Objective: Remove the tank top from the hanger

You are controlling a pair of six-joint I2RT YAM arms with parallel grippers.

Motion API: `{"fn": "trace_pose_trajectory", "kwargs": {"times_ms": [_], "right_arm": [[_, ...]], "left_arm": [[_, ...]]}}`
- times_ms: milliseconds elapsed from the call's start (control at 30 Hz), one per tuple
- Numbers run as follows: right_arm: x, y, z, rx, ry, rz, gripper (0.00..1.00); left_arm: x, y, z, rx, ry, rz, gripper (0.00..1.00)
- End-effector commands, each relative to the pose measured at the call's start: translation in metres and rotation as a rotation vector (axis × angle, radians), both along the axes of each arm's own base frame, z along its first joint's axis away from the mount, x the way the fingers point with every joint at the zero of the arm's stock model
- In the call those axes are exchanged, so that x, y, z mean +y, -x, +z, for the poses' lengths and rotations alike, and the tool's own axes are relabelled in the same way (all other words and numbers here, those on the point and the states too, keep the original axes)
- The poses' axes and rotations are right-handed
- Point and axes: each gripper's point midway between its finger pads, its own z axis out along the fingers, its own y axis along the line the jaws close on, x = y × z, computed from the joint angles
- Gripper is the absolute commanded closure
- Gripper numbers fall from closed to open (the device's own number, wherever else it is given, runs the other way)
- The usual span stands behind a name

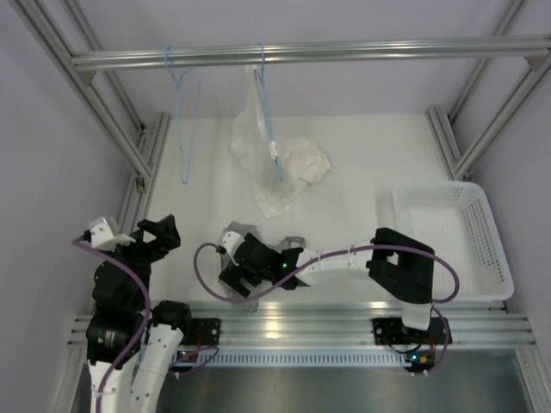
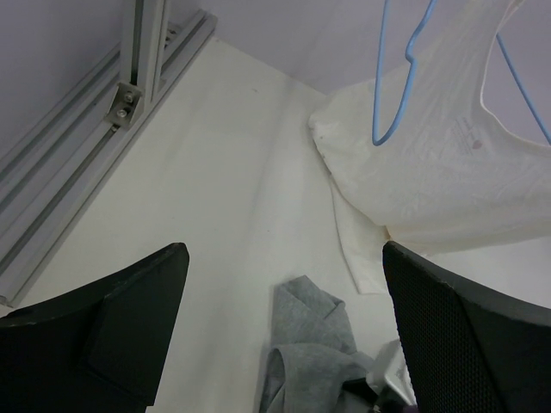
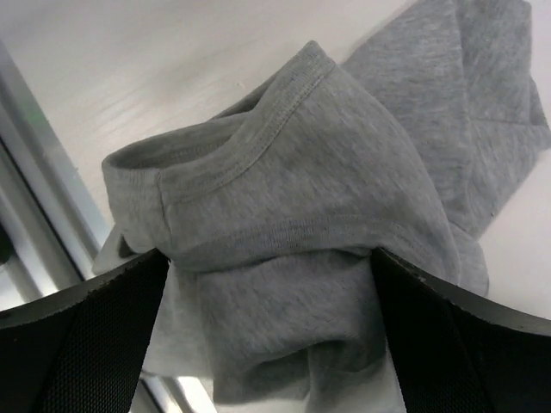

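Overhead, the grey tank top (image 1: 231, 234) lies off the hanger (image 1: 182, 129), crumpled in a small heap on the white table (image 1: 362, 163) close to the near edge, left of centre. The heap spreads roughly left to right under the right end effector (image 1: 237, 262), with grey cloth showing on both sides of it. It is too bunched to tell which way the straps point. In the right wrist view a stitched, ribbed edge curves across the top of the bundle.

The right end effector rests low over the heap, its two black fingers (image 3: 77, 344) spread wide. The cloth fills the gap and touches both inner faces, yet it bulges loosely rather than being pinched flat.

The left end effector (image 1: 162, 232) sits at the left side of the table, well apart from the heap. Its wrist view shows both fingers spread wide, nothing between them and the tank top lying just beyond.

The hanger is bare light-blue wire. Its hook is over the metal rail (image 1: 344, 52) at the far side, and its long axis drops straight down from the rail.

To its right a second hanger (image 1: 269, 129) hangs from the same rail, carrying a white garment (image 1: 297, 163) whose lower part pools on the table. A white mesh basket (image 1: 435, 188) stands at the right edge.
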Motion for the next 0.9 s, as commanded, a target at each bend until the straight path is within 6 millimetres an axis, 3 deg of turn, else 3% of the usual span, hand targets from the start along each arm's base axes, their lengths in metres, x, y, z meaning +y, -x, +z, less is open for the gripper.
{"fn": "trace_pose_trajectory", "kwargs": {"times_ms": [0, 100, 200, 300, 333, 367, 400, 433, 533, 567, 633, 667, 733, 767, 833, 867], "right_arm": [[0.004, -0.011, -0.024, 0.005, 0.062, -0.007, 0.01], [-0.001, -0.006, -0.054, 0.045, 0.120, -0.003, 0.00], [-0.005, 0.002, -0.071, 0.092, 0.152, 0.015, 0.02], [-0.010, 0.008, -0.071, 0.115, 0.150, 0.020, 0.28], [-0.011, 0.008, -0.068, 0.113, 0.145, 0.014, 0.59], [-0.011, 0.008, -0.062, 0.111, 0.133, 0.009, 0.78], [-0.012, 0.008, -0.049, 0.104, 0.106, 0.005, 0.96], [-0.012, 0.009, -0.040, 0.104, 0.087, 0.002, 1.00], [-0.012, 0.014, 0.001, 0.079, 0.005, 0.007, 1.00], [-0.014, 0.019, 0.026, 0.063, -0.045, 0.013, 1.00], [-0.019, 0.022, 0.049, 0.049, -0.095, 0.007, 1.00], [-0.025, 0.021, 0.081, 0.025, -0.161, -0.009, 1.00], [-0.041, 0.019, 0.100, 0.010, -0.205, -0.050, 1.00], [-0.056, 0.013, 0.126, -0.026, -0.251, -0.098, 1.00], [-0.081, 0.002, 0.139, -0.046, -0.265, -0.179, 1.00], [-0.096, 0.000, 0.158, -0.060, -0.307, -0.204, 1.00]], "left_arm": [[-0.007, -0.006, 0.011, -0.035, 0.005, -0.033, 0.01], [-0.011, -0.009, 0.009, -0.019, -0.002, -0.054, 0.01], [-0.013, -0.012, 0.008, -0.011, -0.004, -0.067, 0.01], [-0.014, -0.013, 0.007, -0.009, -0.007, -0.073, 0.01], [-0.014, -0.012, 0.007, -0.011, -0.006, -0.075, 0.01], [-0.015, -0.013, 0.007, -0.009, -0.005, -0.076, 0.01], [-0.015, -0.012, 0.007, -0.011, -0.005, -0.078, 0.01], [-0.015, -0.012, 0.008, -0.012, -0.006, -0.078, 0.01], [-0.014, -0.011, 0.009, -0.018, -0.005, -0.076, 0.01], [-0.014, -0.010, 0.009, -0.021, -0.005, -0.073, 0.01], [-0.013, -0.009, 0.011, -0.030, -0.006, -0.072, 0.01], [-0.012, -0.008, 0.011, -0.031, -0.005, -0.067, 0.01], [-0.012, -0.008, 0.012, -0.037, -0.004, -0.067, 0.01], [-0.012, -0.008, 0.012, -0.037, -0.004, -0.067, 0.01], [-0.013, -0.007, 0.012, -0.037, -0.002, -0.070, 0.01], [-0.013, -0.007, 0.011, -0.035, -0.004, -0.071, 0.01]]}}
